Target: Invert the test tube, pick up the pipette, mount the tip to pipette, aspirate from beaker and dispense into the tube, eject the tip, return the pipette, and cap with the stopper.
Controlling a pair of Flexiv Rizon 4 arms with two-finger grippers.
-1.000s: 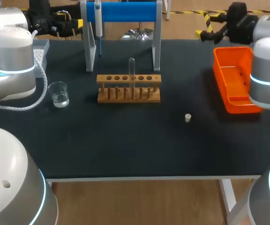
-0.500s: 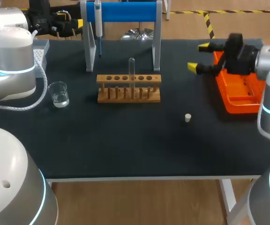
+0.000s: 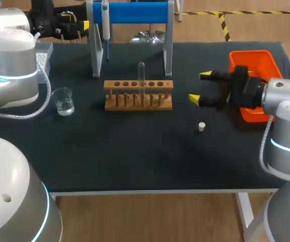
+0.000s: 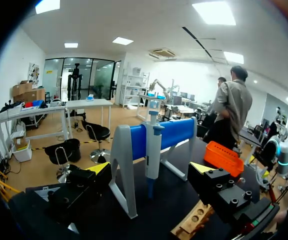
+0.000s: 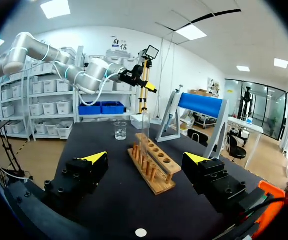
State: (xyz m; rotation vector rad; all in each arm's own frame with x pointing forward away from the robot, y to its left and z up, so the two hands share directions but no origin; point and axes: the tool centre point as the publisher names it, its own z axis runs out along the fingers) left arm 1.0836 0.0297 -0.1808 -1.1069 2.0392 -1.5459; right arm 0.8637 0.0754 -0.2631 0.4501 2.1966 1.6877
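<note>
Test tube [image 3: 141, 75]: stood upright in a middle hole of the wooden rack [image 3: 138, 95]; nothing touched it
Pipette [image 3: 105, 25]: hung on the blue stand [image 3: 130, 12] behind the rack
Stopper [image 3: 201, 126]: lay alone on the dark counter [image 3: 135, 151], off to the front right of the rack
Beaker [image 3: 63, 101]: stood well to the left of the rack; clear liquid sat in its bottom
Right hand [image 3: 202, 87]: fingers spread wide, gripping nothing; it hung between the rack and the orange tray [image 3: 256, 60], near the stopper but apart from it
Left hand [image 4: 150, 167]: fingers wide apart and empty; the pipette hung ahead of it, clear of both fingers
Right wrist view only: the rack ran lengthwise ahead of the hand, the tube and beaker lay beyond it, the stopper lay just beneath
Left wrist view only: the pipette's full length against the stand
In the way: the right arm covered part of the tray; the left arm hid part of a grey box [image 3: 44, 53]
</note>
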